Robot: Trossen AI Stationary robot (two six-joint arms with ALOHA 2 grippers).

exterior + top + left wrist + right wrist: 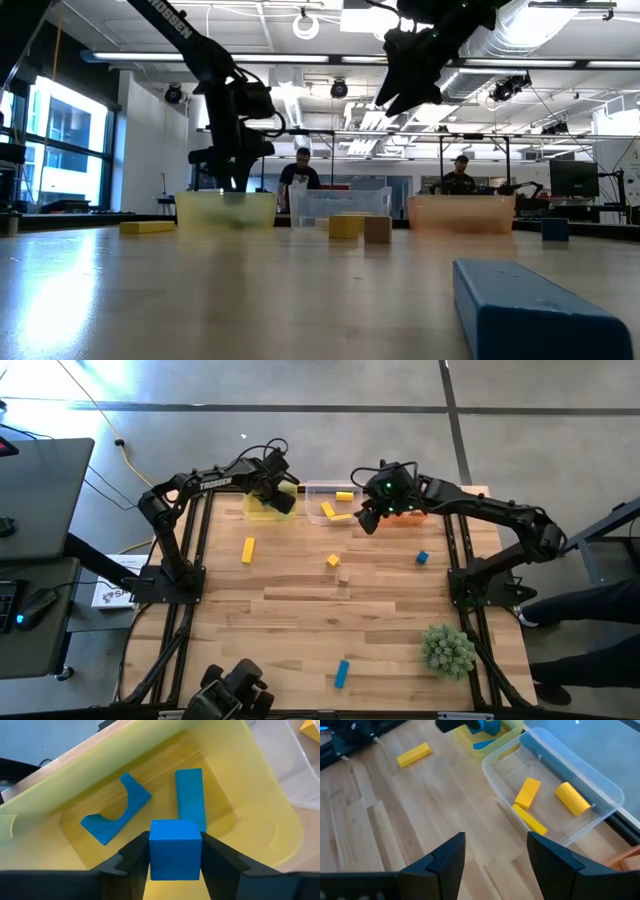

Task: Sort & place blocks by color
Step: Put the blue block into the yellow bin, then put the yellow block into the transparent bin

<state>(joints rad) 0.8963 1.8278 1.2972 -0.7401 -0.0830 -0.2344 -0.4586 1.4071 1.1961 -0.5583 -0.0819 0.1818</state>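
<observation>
Blue cube (175,849) sat between the left gripper's (175,865) fingers, over the yellow bin (260,790) holding two blue blocks. Right gripper (496,862) hung above the worktop (420,820), fingers spread and empty.

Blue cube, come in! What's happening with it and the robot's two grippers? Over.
Left gripper over yellow bin, blue cube between its fingers. Right gripper open, empty, above table beside clear bin. Nothing blocking the drop.

White "TROSSEN" lettering along the left arm (212,484) in the high view, the same lettering only partly readable on that arm in the low view, a printed white card (112,595) beside the surface's left edge, its text too small to read
</observation>
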